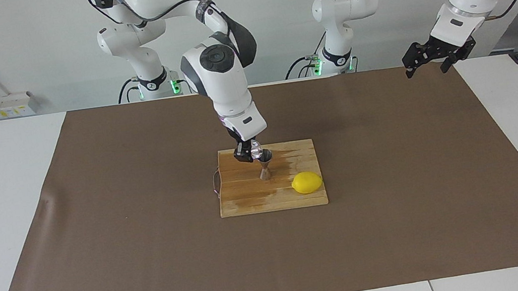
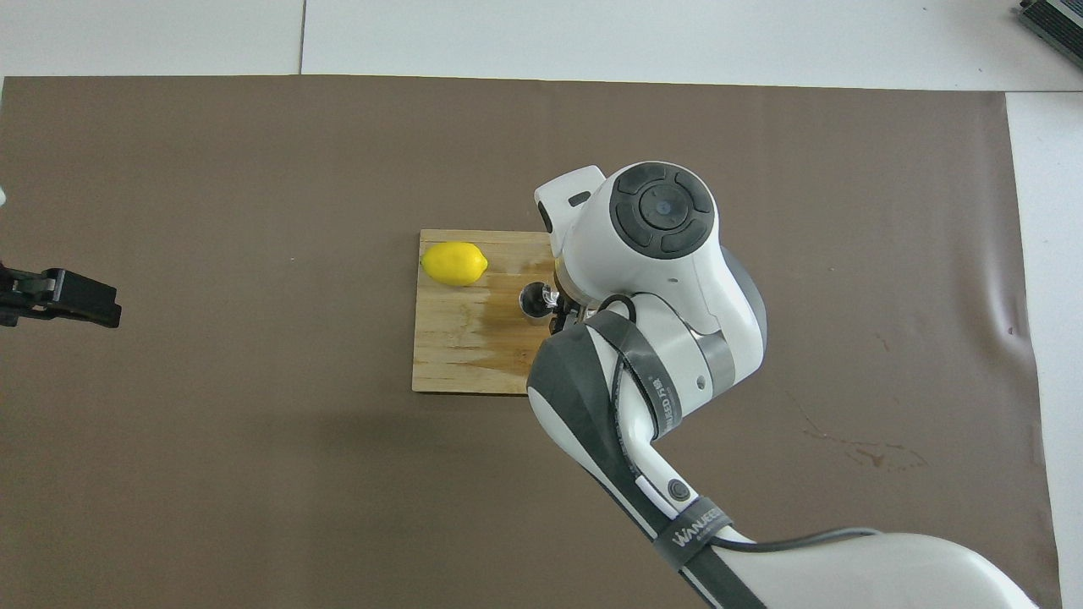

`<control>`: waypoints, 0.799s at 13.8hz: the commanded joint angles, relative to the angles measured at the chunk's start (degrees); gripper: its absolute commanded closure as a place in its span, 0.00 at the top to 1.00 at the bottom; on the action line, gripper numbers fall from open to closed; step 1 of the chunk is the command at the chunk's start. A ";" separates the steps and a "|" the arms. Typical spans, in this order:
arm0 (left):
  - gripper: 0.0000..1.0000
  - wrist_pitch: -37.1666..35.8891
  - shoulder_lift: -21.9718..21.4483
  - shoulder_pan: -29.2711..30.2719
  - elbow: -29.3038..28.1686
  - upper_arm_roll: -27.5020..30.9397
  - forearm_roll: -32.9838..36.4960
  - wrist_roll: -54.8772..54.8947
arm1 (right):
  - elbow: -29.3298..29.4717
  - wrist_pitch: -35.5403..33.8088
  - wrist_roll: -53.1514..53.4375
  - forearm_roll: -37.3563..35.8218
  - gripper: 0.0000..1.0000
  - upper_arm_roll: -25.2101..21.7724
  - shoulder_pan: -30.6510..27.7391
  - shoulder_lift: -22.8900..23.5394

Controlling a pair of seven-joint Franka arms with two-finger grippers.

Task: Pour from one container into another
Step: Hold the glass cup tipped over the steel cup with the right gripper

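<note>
One small clear glass (image 1: 255,151), pinched in the right end effector (image 1: 247,154), hangs tipped over the mouth of one steel jigger (image 1: 264,165) standing upright on a wooden cutting board (image 1: 246,202) at the middle of the worktop (image 1: 1,164). The glass lies on its side, its long axis close to level and its mouth turned toward the jigger's top cup; the rim of the glass sits at or just above the jigger's rim, though whether the two touch cannot be told. The jigger stands directly below and just beside the right end effector, toward the left arm's end of the board, so any further pour appears to depend on keeping the glass's lip over that narrow opening. In the overhead view the right arm's wrist covers most of the grip, leaving only the jigger's dark mouth (image 2: 533,298) and a glint of glass (image 2: 551,293). The left end effector (image 1: 429,60), fingers spread and empty, waits high over the edge of the brown mat (image 1: 400,227), well apart from the board. One lemon (image 1: 307,182) rests on the board, farther from the robots than the jigger. A damp stain darkens the wood around the jigger.
</note>
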 commanded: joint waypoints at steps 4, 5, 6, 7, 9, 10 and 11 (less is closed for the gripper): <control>1.00 -0.08 -0.76 0.04 -0.48 0.09 1.06 0.76 | 5.35 -3.02 2.91 -3.51 0.00 -0.37 0.54 3.53; 1.00 -0.08 -0.76 0.04 -0.48 0.09 1.06 0.76 | 6.58 -3.38 3.52 -3.95 0.00 -0.28 0.55 4.15; 1.00 -0.08 -0.76 0.04 -0.48 0.09 1.06 0.76 | 7.11 -3.73 3.96 -3.96 0.00 -0.28 0.55 4.68; 1.00 -0.08 -0.76 0.04 -0.48 0.09 1.06 0.76 | 7.12 -3.73 3.97 -4.13 0.00 -0.28 0.63 4.68; 1.00 -0.08 -0.76 0.04 -0.48 0.09 1.15 0.76 | 7.12 -4.43 3.97 -4.57 0.00 -0.28 1.33 4.68; 1.00 -0.08 -0.76 -0.04 -0.48 0.09 1.06 0.76 | 7.12 -4.96 3.97 -4.83 0.00 -0.28 1.42 4.60; 1.00 -0.08 -0.76 0.04 -0.48 0.09 1.06 0.76 | 7.12 -5.57 3.97 -5.10 0.00 -0.28 1.51 4.51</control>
